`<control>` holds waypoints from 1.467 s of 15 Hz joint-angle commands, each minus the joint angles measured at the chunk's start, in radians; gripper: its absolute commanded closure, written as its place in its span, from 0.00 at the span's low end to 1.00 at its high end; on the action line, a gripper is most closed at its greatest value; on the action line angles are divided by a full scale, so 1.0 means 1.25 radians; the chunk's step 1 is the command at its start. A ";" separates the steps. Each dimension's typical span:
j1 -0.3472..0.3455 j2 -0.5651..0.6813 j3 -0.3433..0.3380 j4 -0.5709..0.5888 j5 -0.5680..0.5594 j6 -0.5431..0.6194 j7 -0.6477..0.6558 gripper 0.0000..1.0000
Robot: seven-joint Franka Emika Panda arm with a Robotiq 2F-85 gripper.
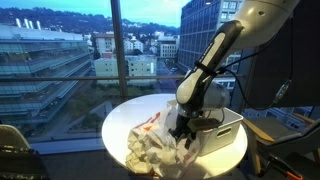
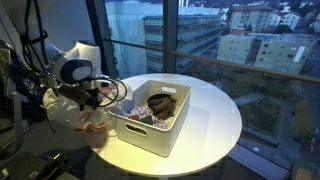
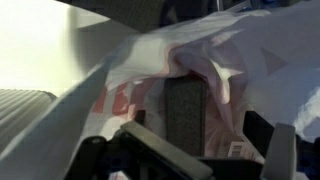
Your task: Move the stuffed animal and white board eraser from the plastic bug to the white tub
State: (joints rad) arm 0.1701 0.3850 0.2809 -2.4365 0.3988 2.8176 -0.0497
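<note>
The white plastic bag [image 1: 150,145] with red print lies crumpled on the round table, next to the white tub [image 1: 222,125]. My gripper [image 1: 182,130] is down at the bag's opening, between bag and tub. In the wrist view, a dark rectangular whiteboard eraser [image 3: 187,108] lies inside the bag [image 3: 130,80], and my open gripper [image 3: 190,130] has a finger on each side of it without closing on it. In an exterior view, a brown stuffed animal [image 2: 160,102] lies inside the tub [image 2: 150,135]; my gripper [image 2: 100,95] is just beside the tub, over the bag [image 2: 85,118].
The round white table [image 2: 215,120] stands by large windows. Small items [image 2: 135,118] lie in the tub's near end. A chair [image 1: 20,150] stands beside the table, and stands and cables [image 1: 285,95] are behind the arm.
</note>
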 commanded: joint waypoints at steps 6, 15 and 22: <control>0.052 0.091 -0.005 0.020 -0.153 0.139 0.023 0.00; 0.165 0.189 -0.120 0.094 -0.275 0.191 0.118 0.00; 0.240 0.263 -0.191 0.146 -0.279 0.206 0.164 0.03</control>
State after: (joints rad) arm 0.4265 0.6721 0.0867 -2.2904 0.0750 3.0498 0.1108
